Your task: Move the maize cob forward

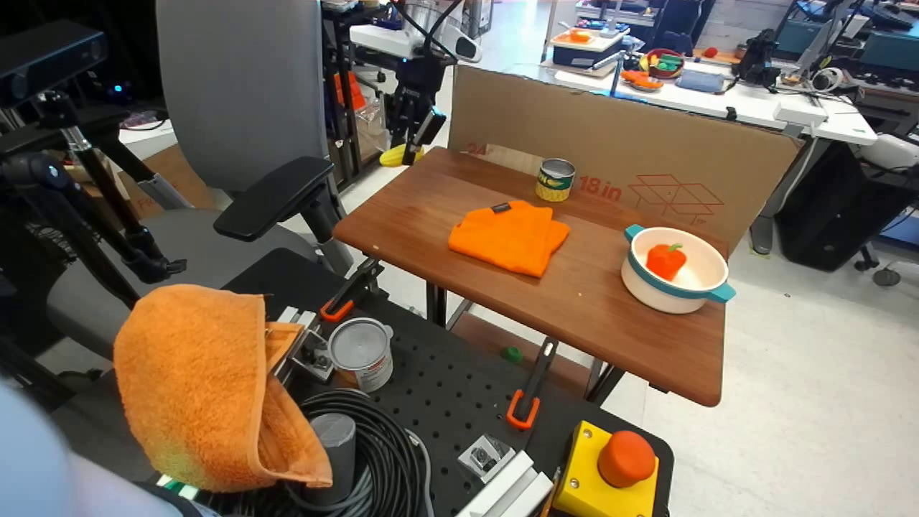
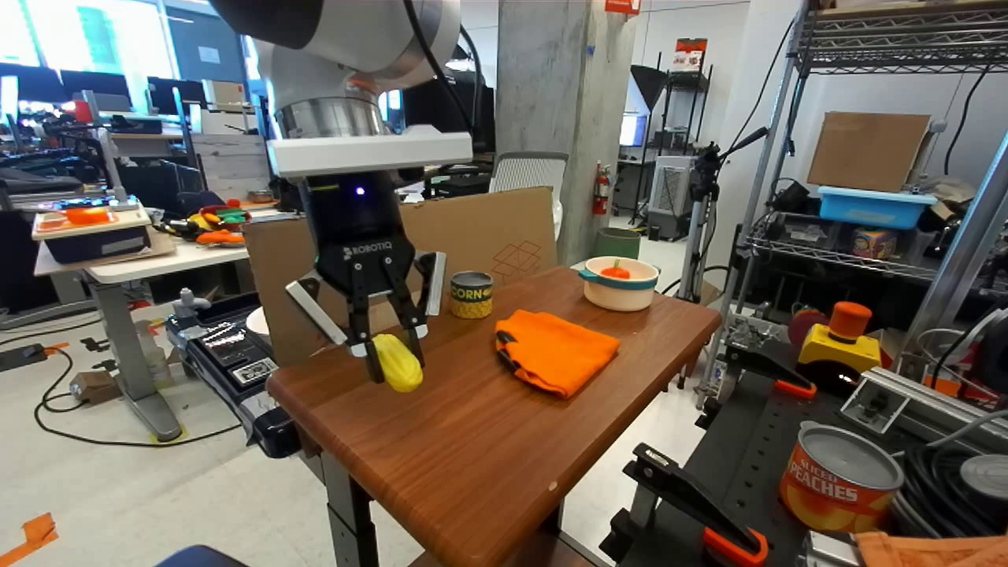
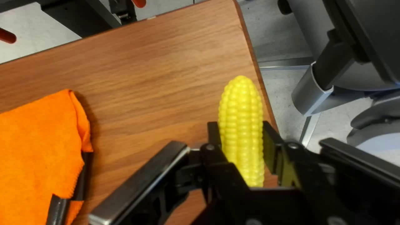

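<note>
The yellow maize cob [image 2: 398, 364] is between the fingers of my gripper [image 2: 396, 368] in an exterior view. It also shows at the table's far left corner in an exterior view [image 1: 393, 156], partly hidden by the gripper [image 1: 413, 152]. In the wrist view the cob [image 3: 241, 122] points away from the palm, with a finger against each side, and its lower end is hidden behind the gripper [image 3: 240, 134]. My gripper is shut on the cob and appears to hold it above the end of the brown wooden table [image 3: 150, 78], close to its edge.
A folded orange cloth [image 1: 510, 237] lies mid-table. A corn can [image 1: 555, 179] stands near the cardboard barrier [image 1: 617, 143]. A cream pot [image 1: 668, 294] with an orange pepper [image 1: 665, 261] stands at the other end. A grey chair [image 1: 237, 100] is beside the table.
</note>
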